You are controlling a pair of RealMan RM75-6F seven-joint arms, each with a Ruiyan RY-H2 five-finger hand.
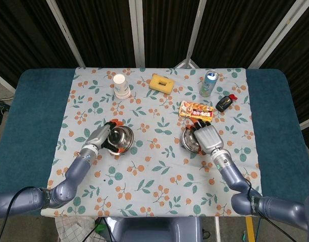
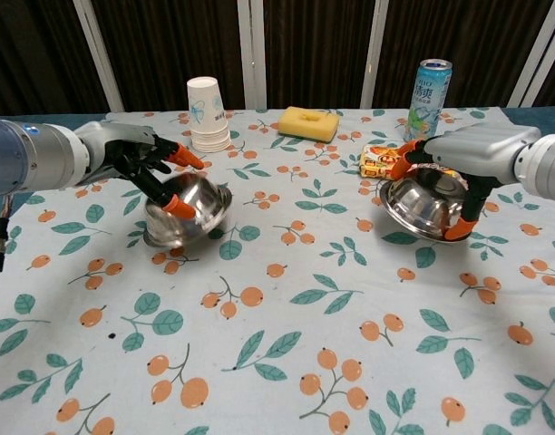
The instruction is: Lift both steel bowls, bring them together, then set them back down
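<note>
Two steel bowls sit low over the flowered tablecloth. My left hand point(image 1: 100, 136) point(image 2: 137, 161) is letting go of the left bowl point(image 1: 120, 139) point(image 2: 191, 210) at its left rim; the bowl is tilted, its lower edge at or just above the cloth. My right hand point(image 1: 208, 137) point(image 2: 472, 149) lies over the right bowl point(image 1: 190, 142) point(image 2: 425, 202), with orange-tipped fingers point(image 2: 455, 231) at its rim. That bowl also hangs tilted close to the table. A wide gap of cloth separates the two bowls.
A stack of paper cups point(image 1: 121, 85) point(image 2: 208, 113) stands at the back left, a yellow sponge point(image 1: 161, 82) point(image 2: 308, 123) at the back middle, and a drink can point(image 1: 209, 83) point(image 2: 429, 95) at the back right. A snack packet point(image 1: 196, 110) point(image 2: 377, 161) lies just behind the right bowl. A black key fob point(image 1: 224, 103) is beside it.
</note>
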